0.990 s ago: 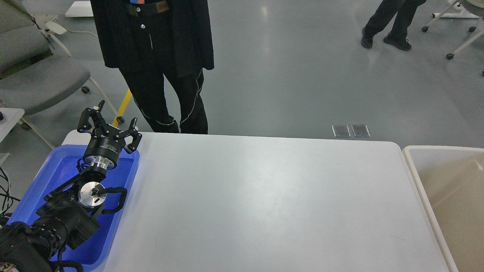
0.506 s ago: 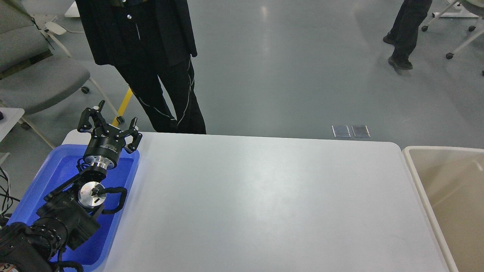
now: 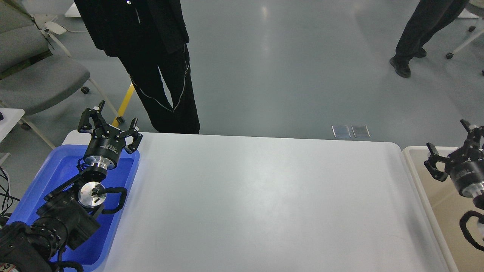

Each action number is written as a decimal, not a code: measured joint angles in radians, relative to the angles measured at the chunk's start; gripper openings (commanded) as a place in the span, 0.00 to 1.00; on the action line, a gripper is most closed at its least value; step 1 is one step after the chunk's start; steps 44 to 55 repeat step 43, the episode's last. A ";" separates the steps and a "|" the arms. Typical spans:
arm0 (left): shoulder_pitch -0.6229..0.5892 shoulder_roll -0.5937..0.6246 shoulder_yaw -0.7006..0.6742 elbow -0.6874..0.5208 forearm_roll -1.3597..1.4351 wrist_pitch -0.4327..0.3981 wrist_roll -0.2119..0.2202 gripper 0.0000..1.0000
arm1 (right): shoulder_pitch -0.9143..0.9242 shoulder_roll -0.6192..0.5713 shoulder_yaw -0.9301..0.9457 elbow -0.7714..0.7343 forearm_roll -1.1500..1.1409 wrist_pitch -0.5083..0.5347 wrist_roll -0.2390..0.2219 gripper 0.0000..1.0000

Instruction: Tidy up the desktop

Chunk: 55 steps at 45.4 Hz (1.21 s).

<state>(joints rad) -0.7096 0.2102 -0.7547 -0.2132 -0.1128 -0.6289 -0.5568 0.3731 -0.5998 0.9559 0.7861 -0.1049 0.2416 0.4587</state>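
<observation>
The desktop (image 3: 264,196) lay bare between both arms. The left gripper (image 3: 109,126) hung spread over the blue tray (image 3: 41,177); the right gripper (image 3: 452,151), also spread, hovered above the beige bin (image 3: 416,170). A person (image 3: 151,56) stood just beyond the left gripper, so any outward swing risked a strike.

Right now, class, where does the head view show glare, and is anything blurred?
Head view: soft glare on the desktop centre and a streak on the grey floor; left gripper and right gripper look sharp, no obvious motion blur.
</observation>
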 measured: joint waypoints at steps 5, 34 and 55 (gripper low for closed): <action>0.000 0.000 0.000 0.000 0.000 0.000 0.000 1.00 | -0.010 0.043 0.052 0.025 -0.004 -0.002 0.014 1.00; 0.000 0.000 -0.001 0.000 0.000 0.000 0.000 1.00 | -0.009 0.193 0.145 0.052 -0.088 -0.037 0.055 1.00; 0.000 0.000 -0.001 0.000 0.000 0.000 0.000 1.00 | -0.012 0.192 0.140 0.053 -0.097 -0.038 0.055 1.00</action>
